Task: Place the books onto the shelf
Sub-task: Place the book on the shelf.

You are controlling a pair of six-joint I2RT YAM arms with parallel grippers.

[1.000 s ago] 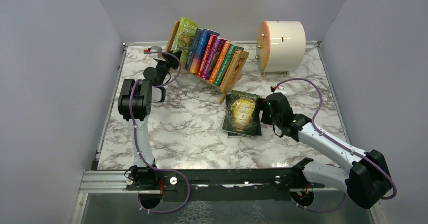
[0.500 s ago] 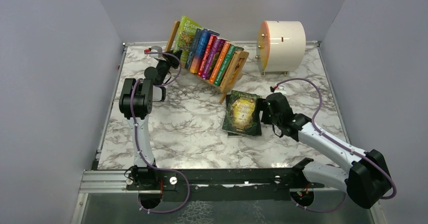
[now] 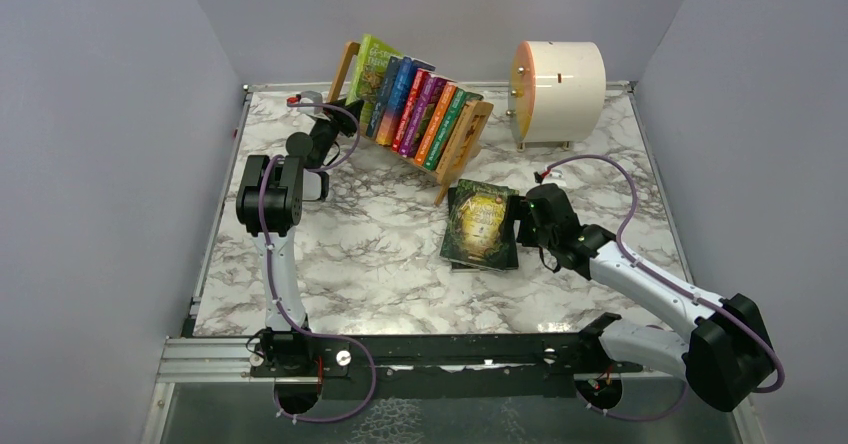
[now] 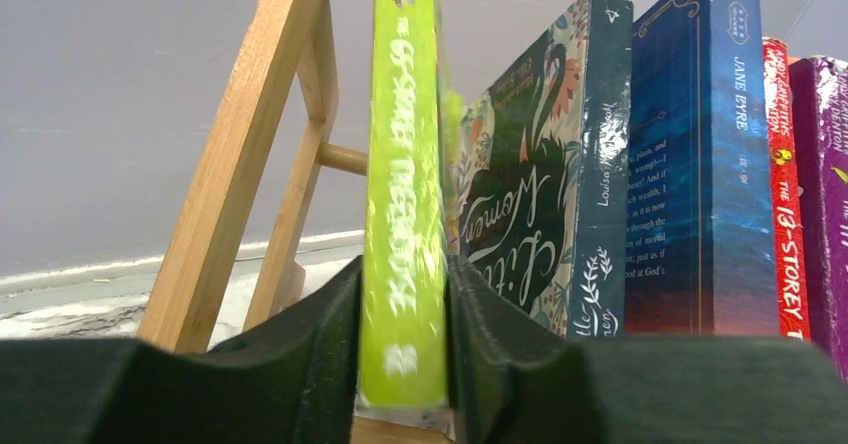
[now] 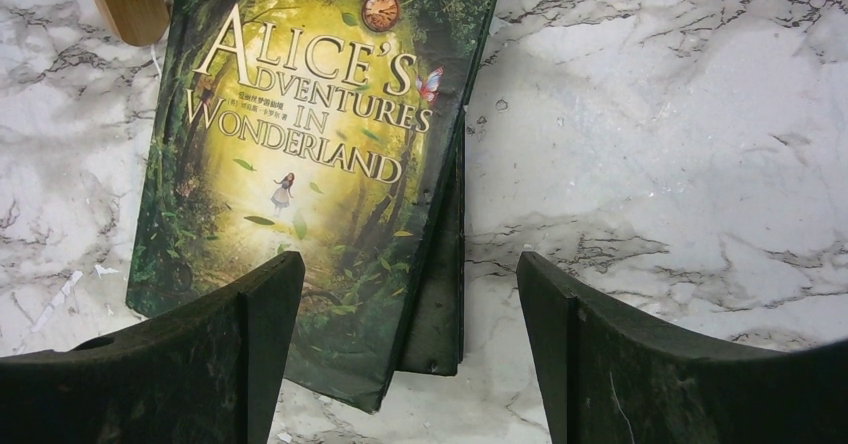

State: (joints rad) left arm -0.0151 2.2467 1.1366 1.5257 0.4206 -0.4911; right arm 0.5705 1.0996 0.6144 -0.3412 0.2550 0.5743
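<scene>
Shifted slightly, green book (image 4: 403, 164) between left gripper (image 4: 403, 304) fingers (image 4: 320, 354) (touching both).

The dark green book (image 5: 300, 164) carries "ALICE'S ADVENTURES IN WONDERLAND" in gold capitals on its cover, under the small line "Famous Literary Works Of The World". The blue book (image 4: 705, 164) has "JANE EYRE" on its spine. The teal book (image 4: 540, 194) shows "Little Women" in white script, and the red book (image 4: 785, 194) "THE 13-STOREY". The lettering on the bright green book (image 4: 403, 184) is too blurred to read.

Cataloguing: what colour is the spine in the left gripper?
The book spine is lime green, white lettering; best in left wrist view.
</scene>
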